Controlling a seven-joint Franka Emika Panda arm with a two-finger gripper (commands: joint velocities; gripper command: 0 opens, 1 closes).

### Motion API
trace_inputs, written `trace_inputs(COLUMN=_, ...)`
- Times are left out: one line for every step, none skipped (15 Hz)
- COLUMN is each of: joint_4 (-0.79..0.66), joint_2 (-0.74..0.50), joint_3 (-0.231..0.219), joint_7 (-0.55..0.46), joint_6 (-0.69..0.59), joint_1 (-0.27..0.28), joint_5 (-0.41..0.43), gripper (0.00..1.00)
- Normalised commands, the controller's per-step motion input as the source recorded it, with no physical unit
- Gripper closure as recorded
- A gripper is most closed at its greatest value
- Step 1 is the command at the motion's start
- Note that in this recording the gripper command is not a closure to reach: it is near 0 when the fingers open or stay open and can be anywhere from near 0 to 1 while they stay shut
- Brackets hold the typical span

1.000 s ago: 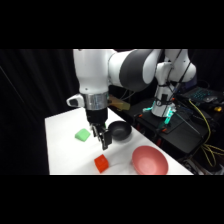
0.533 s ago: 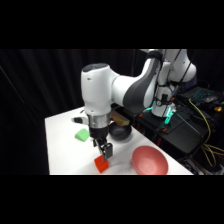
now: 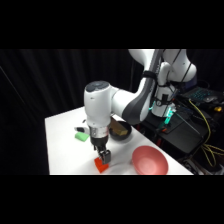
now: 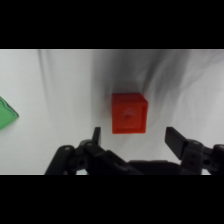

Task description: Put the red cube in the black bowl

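Observation:
The red cube [image 4: 129,113] lies on the white table, and in the side view it [image 3: 101,165] sits near the front edge. My gripper [image 3: 103,156] hangs just above the cube, open; in the wrist view the gripper [image 4: 134,136] has its two fingers spread wider than the cube, one to each side and short of it. The black bowl [image 3: 121,130] stands behind my arm, partly hidden by it.
A shallow pink-red bowl [image 3: 149,161] rests at the front right of the table. A green block [image 3: 80,135] lies left of the arm, also seen as the green block [image 4: 7,113] at the wrist view's left edge. Cables and equipment stand off the table to the right.
The arm has swung forward and down from higher up to just above the red cube. The gripper stays open.

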Motion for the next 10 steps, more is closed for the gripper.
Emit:
trace_inputs(joint_4=0.16, joint_2=0.18, joint_3=-0.109, joint_7=0.16, joint_6=0.11, joint_1=0.116, joint_5=-0.086, gripper=0.0)
trace_inputs(joint_4=0.18, joint_2=0.2, joint_3=-0.11, joint_7=0.16, joint_6=0.11, joint_1=0.108, joint_5=-0.077, gripper=0.0)
trace_inputs(joint_4=0.19, joint_2=0.21, joint_3=-0.102, joint_7=0.14, joint_6=0.11, joint_1=0.094, joint_5=-0.068, gripper=0.0)
trace_inputs(joint_4=0.2, joint_2=0.21, joint_3=-0.088, joint_7=0.1, joint_6=0.09, joint_1=0.073, joint_5=-0.049, gripper=0.0)
trace_inputs(joint_4=0.2, joint_2=0.21, joint_3=-0.076, joint_7=0.09, joint_6=0.09, joint_1=0.059, joint_5=-0.027, gripper=0.0)
trace_inputs(joint_4=0.2, joint_2=0.2, joint_3=-0.07, joint_7=0.07, joint_6=0.08, joint_1=0.052, joint_5=-0.016, gripper=0.0)
trace_inputs(joint_4=0.2, joint_2=0.19, joint_3=-0.09, joint_7=0.08, joint_6=0.09, joint_1=0.066, joint_5=-0.033, gripper=0.0)
trace_inputs(joint_4=0.2, joint_2=0.17, joint_3=-0.081, joint_7=0.06, joint_6=0.08, joint_1=0.054, joint_5=-0.018, gripper=0.0)
trace_inputs(joint_4=0.2, joint_2=0.17, joint_3=-0.051, joint_7=0.03, joint_6=0.05, joint_1=0.018, joint_5=0.022, gripper=0.0)
trace_inputs(joint_4=0.2, joint_2=0.15, joint_3=-0.023, joint_7=0.0, joint_6=0.02, joint_1=-0.004, joint_5=0.053, gripper=0.0)
